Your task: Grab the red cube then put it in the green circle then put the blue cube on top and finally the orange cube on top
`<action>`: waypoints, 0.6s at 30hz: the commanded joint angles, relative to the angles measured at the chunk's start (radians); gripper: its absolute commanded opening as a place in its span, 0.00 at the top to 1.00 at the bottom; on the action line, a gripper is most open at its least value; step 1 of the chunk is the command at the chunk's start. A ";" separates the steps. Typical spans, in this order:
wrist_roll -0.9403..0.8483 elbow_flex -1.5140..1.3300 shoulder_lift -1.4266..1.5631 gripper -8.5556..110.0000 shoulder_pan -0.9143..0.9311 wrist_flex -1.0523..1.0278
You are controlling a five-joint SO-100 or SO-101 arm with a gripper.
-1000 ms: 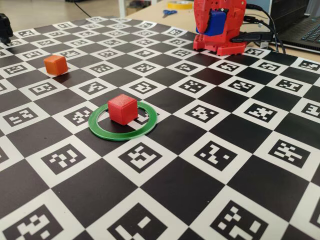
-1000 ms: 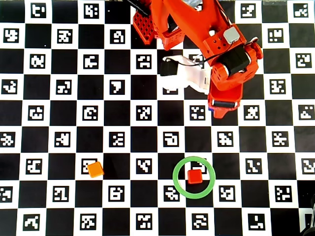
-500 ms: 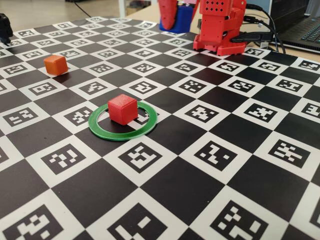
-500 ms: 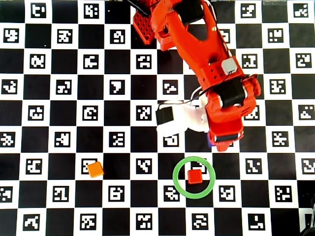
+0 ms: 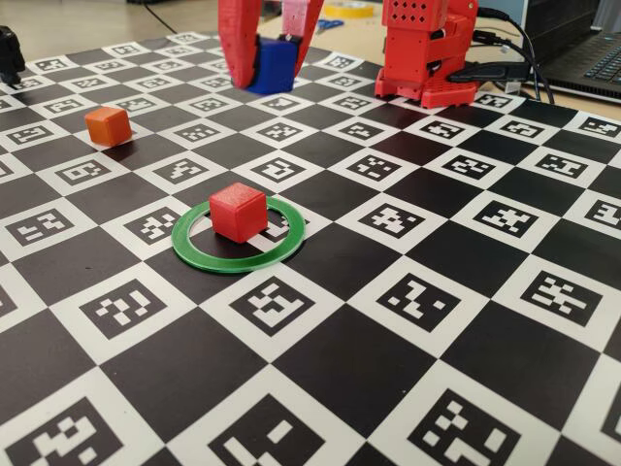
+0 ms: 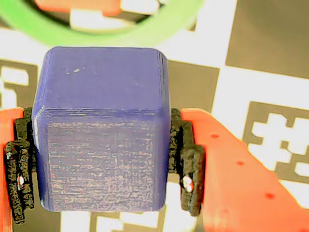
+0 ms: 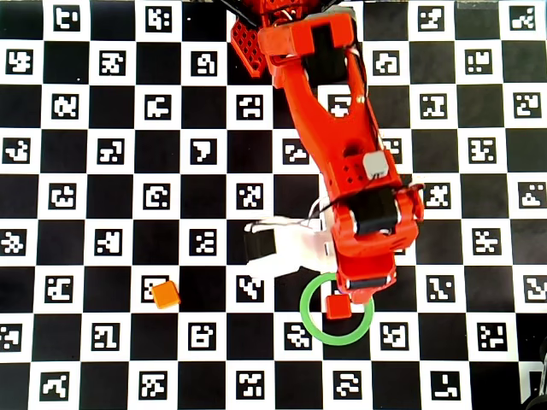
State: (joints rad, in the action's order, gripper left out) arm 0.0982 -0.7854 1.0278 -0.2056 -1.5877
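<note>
While the hand clamps the blue cube by opposite flat faces, it looks light, rigid and slippery, above and behind the green circle.

red cube inside green circle | orange cube far left, fixed view | blue cube behind

Red printed arm, black motors, white wrist camera mount, black-padded red tool.
</note>
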 commanded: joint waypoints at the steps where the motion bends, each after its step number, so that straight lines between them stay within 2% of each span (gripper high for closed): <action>1: -0.003 0.114 0.006 0.91 0.012 0.049; 18: -0.046 0.161 -0.179 0.91 0.064 0.147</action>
State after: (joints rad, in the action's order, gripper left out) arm 0.0598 -0.7179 0.8099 -0.1611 -1.4573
